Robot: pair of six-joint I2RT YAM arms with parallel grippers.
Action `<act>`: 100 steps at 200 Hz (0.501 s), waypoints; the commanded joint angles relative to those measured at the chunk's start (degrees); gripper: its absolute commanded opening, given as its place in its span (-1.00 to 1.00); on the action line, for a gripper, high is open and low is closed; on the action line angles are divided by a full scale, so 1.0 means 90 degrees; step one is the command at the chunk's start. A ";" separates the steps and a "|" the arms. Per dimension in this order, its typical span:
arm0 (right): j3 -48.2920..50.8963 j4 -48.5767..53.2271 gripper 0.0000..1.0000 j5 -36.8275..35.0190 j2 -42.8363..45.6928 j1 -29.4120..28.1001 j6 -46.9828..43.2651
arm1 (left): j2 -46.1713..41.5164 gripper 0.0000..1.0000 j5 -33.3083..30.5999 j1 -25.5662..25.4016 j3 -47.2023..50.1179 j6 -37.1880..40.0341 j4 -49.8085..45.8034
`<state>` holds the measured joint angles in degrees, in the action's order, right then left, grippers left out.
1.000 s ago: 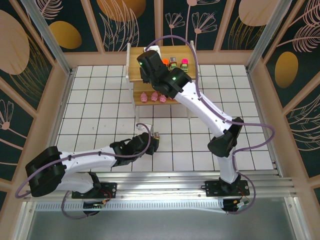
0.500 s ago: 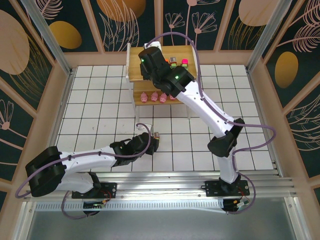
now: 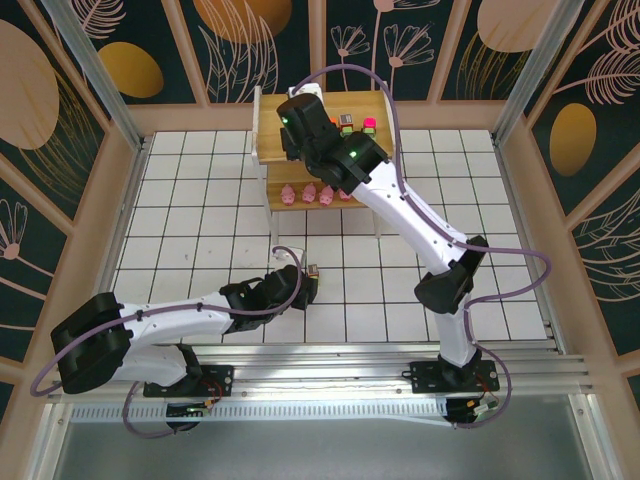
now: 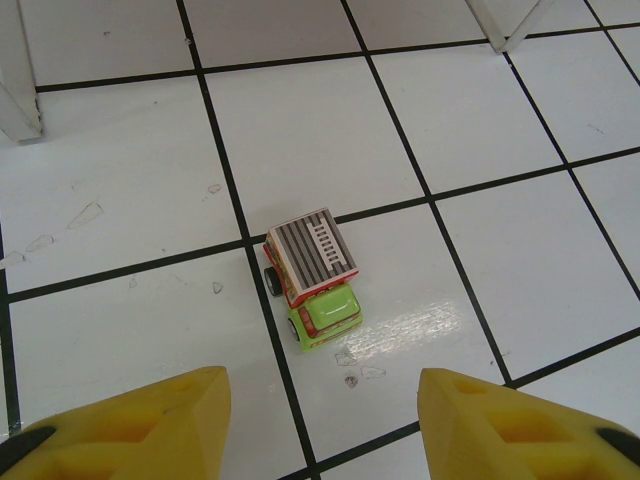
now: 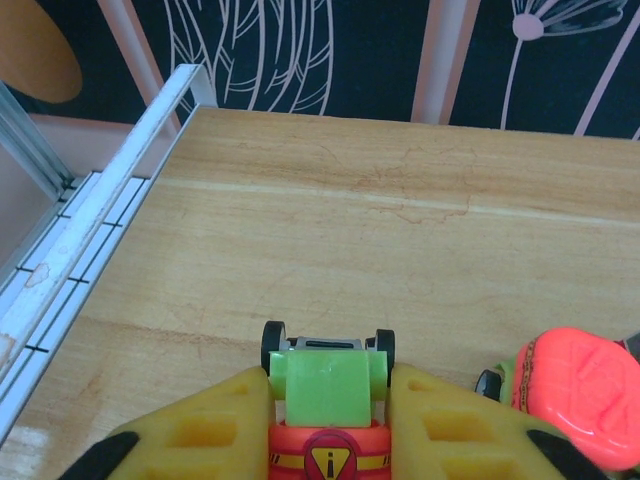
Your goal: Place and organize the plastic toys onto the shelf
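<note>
Right wrist view: your right pincer (image 5: 330, 400) grips a green truck (image 5: 326, 388) atop the shelf (image 5: 400, 230), pigs (image 3: 315, 193) shelved below; your left pincer (image 4: 320, 400) hangs open over the tabletop's (image 4: 500, 150) one unshelved truck (image 4: 310, 270).

open shelf top (image 5: 350, 230) ahead, orange-topped toy (image 5: 575, 390) close right

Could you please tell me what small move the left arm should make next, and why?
Probably lower the left fingers straight down around the small green toy truck with a grey striped top. It stands alone on the white tiled floor, just ahead of the open yellow fingers and untouched, and it is not yet on the light wooden shelf.
</note>
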<state>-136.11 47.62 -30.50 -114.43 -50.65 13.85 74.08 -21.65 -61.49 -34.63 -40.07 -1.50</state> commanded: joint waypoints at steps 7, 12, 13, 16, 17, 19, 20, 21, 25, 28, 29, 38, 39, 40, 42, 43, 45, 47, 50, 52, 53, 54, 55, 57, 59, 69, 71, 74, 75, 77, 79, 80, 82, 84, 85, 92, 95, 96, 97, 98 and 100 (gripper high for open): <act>0.0006 0.0004 -0.57 -0.0084 -0.0009 0.0004 -0.0074 | 0.0001 0.05 -0.0136 0.0021 -0.0051 0.0017 -0.0036; 0.0007 -0.0007 -0.58 -0.0086 0.0022 -0.0006 -0.0083 | 0.0017 0.05 -0.0134 0.0023 -0.0058 0.0026 -0.0029; 0.0007 -0.0007 -0.58 -0.0087 0.0026 -0.0016 -0.0083 | 0.0014 0.05 -0.0134 0.0025 -0.0058 0.0027 -0.0029; 0.0014 -0.0016 -0.58 -0.0081 0.0042 -0.0021 -0.0083 | 0.0022 0.05 -0.0126 0.0017 -0.0058 0.0029 -0.0029; 0.0015 -0.0017 -0.58 -0.0084 0.0045 -0.0024 -0.0083 | 0.0021 0.05 -0.0125 0.0022 -0.0063 0.0024 -0.0029; 0.0011 -0.0017 -0.58 -0.0082 0.0053 -0.0026 -0.0091 | 0.0033 0.05 -0.0124 0.0020 -0.0064 0.0028 -0.0029; 0.0009 -0.0017 -0.58 -0.0080 0.0060 -0.0026 -0.0092 | 0.0031 0.05 -0.0124 0.0023 -0.0066 0.0028 -0.0029; 0.0008 -0.0017 -0.58 -0.0084 0.0069 -0.0026 -0.0093 | 0.0031 0.05 -0.0124 0.0025 -0.0067 0.0029 -0.0029; -0.0002 -0.0017 -0.58 -0.0069 0.0086 -0.0036 -0.0102 | 0.0040 0.05 -0.0133 0.0019 -0.0068 0.0034 -0.0034; -0.0008 -0.0004 -0.59 -0.0062 0.0095 -0.0036 -0.0103 | 0.0045 0.05 -0.0132 0.0024 -0.0073 0.0034 -0.0030; -0.0010 -0.0001 -0.59 -0.0055 0.0096 -0.0036 -0.0098 | 0.0047 0.05 -0.0133 0.0020 -0.0075 0.0037 -0.0029; -0.0030 0.0044 -0.59 -0.0022 0.0125 -0.0038 -0.0101 | 0.0050 0.05 -0.0152 0.0024 -0.0085 0.0033 -0.0029; -0.0031 0.0053 -0.59 -0.0021 0.0126 -0.0037 -0.0102 | 0.0050 0.05 -0.0148 0.0025 -0.0086 0.0036 -0.0029; -0.0031 0.0057 -0.59 -0.0015 0.0127 -0.0036 -0.0102 | 0.0059 0.05 -0.0150 0.0021 -0.0087 0.0037 -0.0029; -0.0037 0.0072 -0.59 -0.0016 0.0127 -0.0043 -0.0095 | 0.0052 0.05 -0.0160 0.0027 -0.0087 0.0038 -0.0029; -0.0040 0.0076 -0.59 -0.0017 0.0132 -0.0040 -0.0099 | 0.0051 0.05 -0.0161 0.0027 -0.0087 0.0039 -0.0029; -0.0046 0.0087 -0.59 -0.0014 0.0135 -0.0039 -0.0092 | 0.0052 0.05 -0.0158 0.0024 -0.0087 0.0034 -0.0024; -0.0051 0.0102 -0.59 -0.0006 0.0136 -0.0044 -0.0093 | 0.0045 0.05 -0.0169 0.0021 -0.0088 0.0035 -0.0020; -0.0059 0.0116 -0.59 -0.0003 0.0137 -0.0044 -0.0091 | 0.0042 0.05 -0.0170 0.0025 -0.0092 0.0033 -0.0019; -0.0061 0.0124 -0.59 0.0000 0.0137 -0.0038 -0.0095 | 0.0040 0.05 -0.0172 0.0026 -0.0096 0.0035 -0.0014; -0.0061 0.0126 -0.59 0.0000 0.0141 -0.0037 -0.0099 | 0.0040 0.05 -0.0172 0.0026 -0.0097 0.0037 -0.0012; -0.0062 0.0128 -0.59 0.0000 0.0144 -0.0036 -0.0101 | 0.0040 0.06 -0.0182 0.0026 -0.0097 0.0033 -0.0011; -0.0057 0.0129 -0.60 0.0000 0.0145 -0.0041 -0.0102 | 0.0040 0.05 -0.0187 0.0026 -0.0097 0.0036 -0.0010; -0.0053 0.0129 -0.60 0.0008 0.0146 -0.0037 -0.0100 | 0.0037 0.05 -0.0191 0.0021 -0.0105 0.0040 -0.0010; -0.0052 0.0137 -0.60 0.0010 0.0146 -0.0036 -0.0097 | 0.0039 0.05 -0.0192 0.0025 -0.0109 0.0046 -0.0009; -0.0028 0.0140 -0.60 0.0030 0.0141 -0.0036 -0.0110 | 0.0053 0.05 -0.0192 0.0031 -0.0141 0.0056 0.0000; -0.0026 0.0139 -0.60 0.0030 0.0138 -0.0036 -0.0109 | 0.0055 0.05 -0.0192 0.0027 -0.0150 0.0055 0.0000; -0.0016 0.0139 -0.60 0.0038 0.0132 -0.0027 -0.0107 | 0.0070 0.05 -0.0184 0.0026 -0.0162 0.0060 0.0000; -0.0014 0.0139 -0.60 0.0039 0.0129 -0.0027 -0.0110 | 0.0074 0.05 -0.0188 0.0021 -0.0169 0.0064 -0.0005; -0.0008 0.0144 -0.60 0.0044 0.0127 -0.0026 -0.0107 | 0.0075 0.05 -0.0191 0.0025 -0.0169 0.0067 -0.0008; -0.0004 0.0148 -0.60 0.0048 0.0117 -0.0026 -0.0111 | 0.0078 0.05 -0.0185 0.0026 -0.0181 0.0068 -0.0014; -0.0009 0.0148 -0.60 0.0049 0.0117 -0.0026 -0.0107 | 0.0083 0.05 -0.0188 0.0021 -0.0188 0.0073 -0.0012; -0.0012 0.0154 -0.60 0.0051 0.0110 -0.0019 -0.0111 | 0.0090 0.05 -0.0189 0.0025 -0.0193 0.0072 -0.0010; -0.0020 0.0162 -0.60 0.0052 0.0103 -0.0022 -0.0112 | 0.0089 0.05 -0.0189 0.0026 -0.0199 0.0076 -0.0010; -0.0021 0.0165 -0.60 0.0051 0.0100 -0.0019 -0.0113 | 0.0099 0.05 -0.0191 0.0026 -0.0207 0.0072 -0.0009; -0.0069 0.0203 -0.61 0.0051 0.0083 -0.0024 -0.0112 | 0.0109 0.05 -0.0192 0.0019 -0.0214 0.0078 -0.0026; -0.0090 0.0215 -0.61 0.0049 0.0087 -0.0026 -0.0108 | 0.0113 0.05 -0.0186 0.0025 -0.0214 0.0078 -0.0034; -0.0100 0.0221 -0.61 0.0054 0.0087 -0.0026 -0.0110 | 0.0121 0.06 -0.0189 0.0026 -0.0214 0.0078 -0.0036; -0.0105 0.0224 -0.61 0.0057 0.0083 -0.0026 -0.0111 | 0.0119 0.05 -0.0191 0.0026 -0.0214 0.0078 -0.0037; -0.0118 0.0230 -0.62 0.0058 0.0085 -0.0026 -0.0112 | 0.0114 0.05 -0.0191 0.0026 -0.0214 0.0078 -0.0038; -0.0127 0.0240 -0.62 0.0056 0.0087 -0.0031 -0.0113 | 0.0112 0.05 -0.0192 0.0026 -0.0214 0.0073 -0.0039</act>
<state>-136.07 48.03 -30.24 -114.43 -50.72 13.58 74.46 -22.09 -61.49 -34.87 -40.05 -1.50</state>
